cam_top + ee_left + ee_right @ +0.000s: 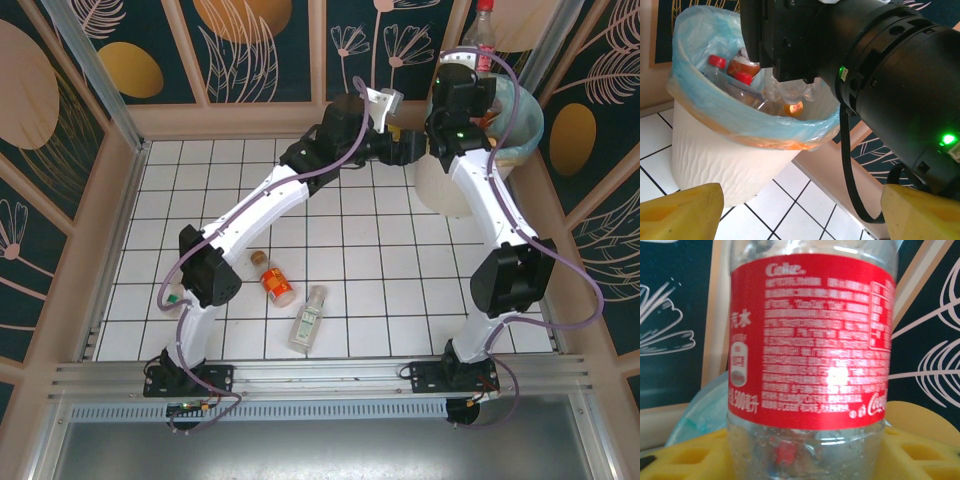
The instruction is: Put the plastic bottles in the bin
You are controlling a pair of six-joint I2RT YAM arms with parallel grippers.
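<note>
Because the right arm (490, 210) covers much of the bin (438, 188) at one o'clock in the top view, little beyond its cream wall and teal liner can be made out. The right gripper (805, 460) seems clamped on the Coke bottle (810, 340), upright over the bin; the pads are cut off at the frame edge. The left gripper (800, 220) hangs open and empty beside the bin. Red-capped bottles (716, 61) lie inside, half hidden. An orange bottle (276, 283) and a clear bottle (309, 318) lie on the table (380, 300) at six o'clock.
</note>
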